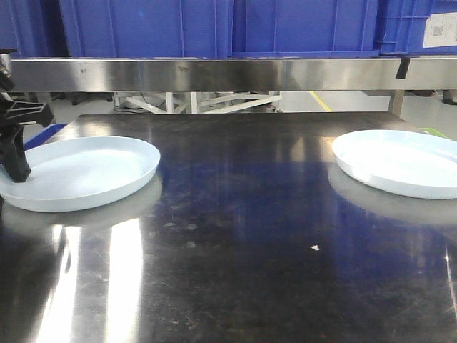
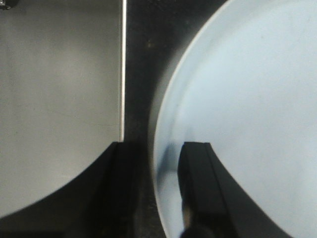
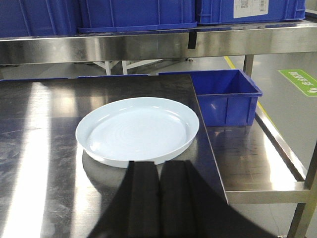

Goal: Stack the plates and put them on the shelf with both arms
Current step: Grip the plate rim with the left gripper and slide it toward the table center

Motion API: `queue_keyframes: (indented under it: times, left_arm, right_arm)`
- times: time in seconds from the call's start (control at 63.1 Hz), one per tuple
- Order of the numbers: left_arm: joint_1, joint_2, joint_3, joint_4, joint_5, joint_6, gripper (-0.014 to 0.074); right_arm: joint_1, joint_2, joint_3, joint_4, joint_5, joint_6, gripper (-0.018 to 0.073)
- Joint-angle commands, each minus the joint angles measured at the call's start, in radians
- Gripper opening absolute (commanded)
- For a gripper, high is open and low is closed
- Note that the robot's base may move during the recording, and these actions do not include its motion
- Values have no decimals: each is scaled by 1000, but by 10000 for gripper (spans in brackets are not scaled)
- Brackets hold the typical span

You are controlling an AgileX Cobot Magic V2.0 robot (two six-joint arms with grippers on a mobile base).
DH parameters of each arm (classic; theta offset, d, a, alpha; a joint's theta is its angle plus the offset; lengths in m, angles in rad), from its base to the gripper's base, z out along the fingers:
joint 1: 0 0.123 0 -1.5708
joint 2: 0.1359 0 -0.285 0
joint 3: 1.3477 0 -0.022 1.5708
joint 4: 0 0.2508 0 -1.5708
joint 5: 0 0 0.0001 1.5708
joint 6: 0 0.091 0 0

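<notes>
Low in the left wrist view, the left gripper (image 2: 157, 148) is spread, its black fingers (image 2: 198, 183) straddling the rim of a pale bluish-white round shallow plate (image 1: 86, 171) at the front view's left. The right gripper (image 3: 159, 166) is clenched on nothing, near the matching plate (image 1: 400, 161) at right. The plates lie well apart on the dark glossy steel tabletop (image 1: 250, 243). Beyond, the brushed stainless-steel shelf (image 1: 235, 73) bears blue plastic crates (image 1: 214, 25).
</notes>
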Motion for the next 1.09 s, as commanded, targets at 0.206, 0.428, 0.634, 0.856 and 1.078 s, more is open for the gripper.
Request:
queue_keyframes:
  times: [0.206,0.428,0.634,0.856,1.078]
  left_arm:
    - [-5,-26,-42,-13,41,-1,91]
    - [-5,-51,-137,-9,114,-1,90]
    - [-54,-124,-226,-69,166,-1,90]
    - [-245,-144,-230,-97,191,-1,90]
    - [-441,-116,-229,-95,154,-1,90]
  right_arm:
    - [-6,-22,-16,-6,-89,-5,56]
    - [-6,-22,-16,-6,-89,-5,56]
    - [-6,-22,-16,-6,-89,-5,56]
    - [-6,-22,-16,-6,-89,-5,56]
    - [-6,-22,-16,-6,-89,-5,56]
